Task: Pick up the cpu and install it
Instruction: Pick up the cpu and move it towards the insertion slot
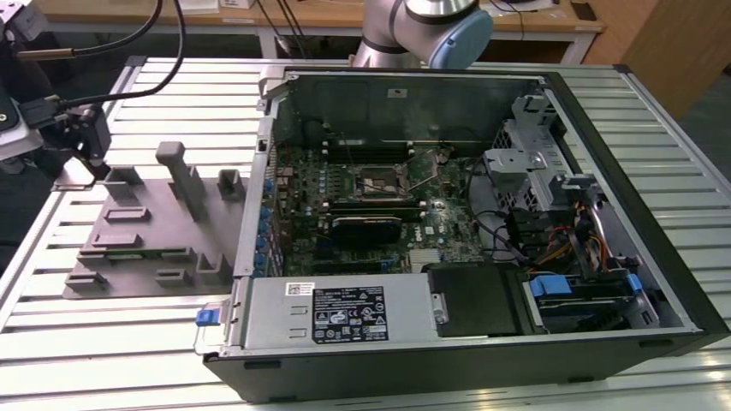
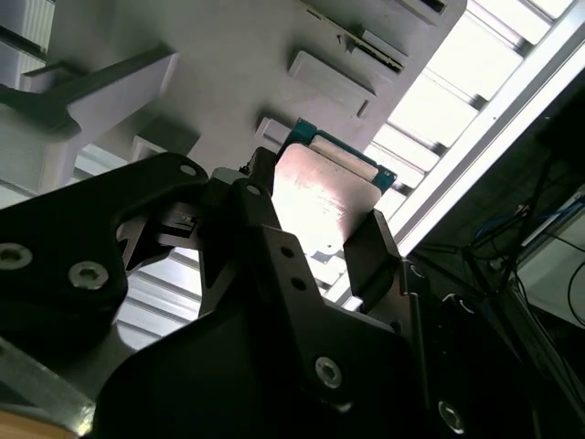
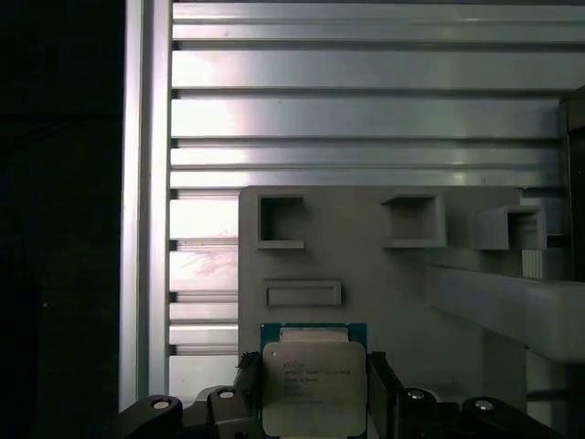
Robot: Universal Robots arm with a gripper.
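Observation:
The cpu [image 3: 313, 384], a flat square chip with a silver top and a green rim, sits between my gripper's [image 3: 313, 373] two dark fingers [image 3: 248, 380], which press on its opposite sides. In the second wrist view the cpu [image 2: 324, 192] shows the same way, held in the gripper [image 2: 318, 219] just over the grey fixture plate [image 2: 228, 64]. In the exterior view the gripper [image 1: 92, 167] hangs at the far left corner of the grey fixture [image 1: 132, 248]. The motherboard's cpu socket [image 1: 383, 181] lies inside the open computer case [image 1: 457, 342] with its metal cover raised.
Upright grey posts [image 1: 174, 175] and small blocks rise from the fixture beside the gripper. The slatted aluminium table [image 1: 92, 342] carries the fixture and the case. A black heatsink [image 1: 365, 229], cables and a drive cage [image 1: 537, 163] crowd the case interior. The arm's base [image 1: 417, 34] stands behind the case.

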